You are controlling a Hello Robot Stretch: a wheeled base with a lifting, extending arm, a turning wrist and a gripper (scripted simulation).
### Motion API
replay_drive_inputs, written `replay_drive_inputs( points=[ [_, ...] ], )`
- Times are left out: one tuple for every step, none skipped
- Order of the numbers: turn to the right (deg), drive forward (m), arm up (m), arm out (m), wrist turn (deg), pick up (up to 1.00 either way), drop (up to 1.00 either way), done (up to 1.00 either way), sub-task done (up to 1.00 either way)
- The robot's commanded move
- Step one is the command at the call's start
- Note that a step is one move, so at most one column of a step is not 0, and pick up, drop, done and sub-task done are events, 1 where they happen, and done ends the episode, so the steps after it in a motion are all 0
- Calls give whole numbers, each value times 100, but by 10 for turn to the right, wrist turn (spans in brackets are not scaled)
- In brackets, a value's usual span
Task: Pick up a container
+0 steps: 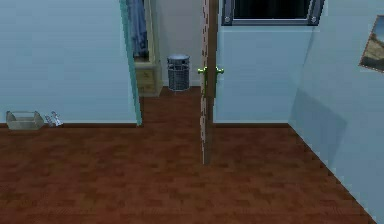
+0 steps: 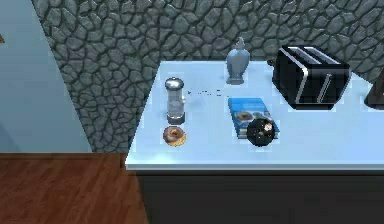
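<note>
— Silver on top, was it, the thing you were after?

— Silver cap, with a darker see-through body under it: a tall narrow cylinder (image 2: pixel 175 100), standing upright. It looked the likeliest container to me, though I could not be sure it was one.

— Where did it stand?

— On the pale countertop (image 2: pixel 330 140), toward its left end in the arm side view, just behind a small brown ring-shaped pastry (image 2: pixel 175 135).

— What else was on that surface?

— A grey vase-like piece (image 2: pixel 238 62) stood at the back by the wall, with a black toaster (image 2: pixel 310 75) to its right. A flat blue box (image 2: pixel 247 108) lay near the middle, and a dark round thing (image 2: pixel 262 131) sat at its front corner. I could not tell whether those two touched.

— And the room?

— Grey cobbled stone wall (image 2: pixel 110 50) ran behind the counter, with a plain pale blue wall (image 2: pixel 35 100) to its left and a reddish-brown wood floor (image 2: pixel 60 190) below. Ahead of me I saw more wood floor and blue walls. A brown door (image 1: pixel 208 100) stood edge-on, and a grey ribbed bin (image 1: pixel 178 72) stood beyond the doorway. A clear shallow box (image 1: pixel 22 120) lay on the floor by the forward view's left wall. There was a dark window (image 1: pixel 270 10) up high and a framed picture (image 1: pixel 372 45) at the right.

— Your gripper?

— Its state I could not tell.
</note>
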Motion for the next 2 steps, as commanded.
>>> replay_drive_inputs(
  points=[
    [0,0,50,0,0,0,0,0,0],
    [0,0,38,0,0,0,0,0,0]
  ],
)
